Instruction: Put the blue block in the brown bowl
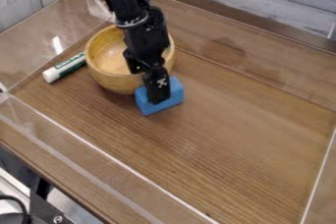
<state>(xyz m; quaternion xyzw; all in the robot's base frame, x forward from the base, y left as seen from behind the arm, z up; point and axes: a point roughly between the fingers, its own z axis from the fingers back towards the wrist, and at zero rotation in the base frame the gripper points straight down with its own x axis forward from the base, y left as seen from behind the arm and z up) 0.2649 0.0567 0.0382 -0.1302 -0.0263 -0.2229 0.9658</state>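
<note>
The blue block (170, 104) lies on the wooden table just right of the brown bowl (104, 59), close to its rim. My gripper (157, 91) points steeply down over the block with its jaws open, the fingers astride the block's top, which they partly hide. The black arm rises from there across the bowl's right side. What shows of the bowl's inside holds nothing.
A white marker with a green cap (66, 68) lies on the table left of the bowl. A raised clear rim (79, 144) borders the table's front and left edges. Bare wood (250, 120) stretches to the right of the block.
</note>
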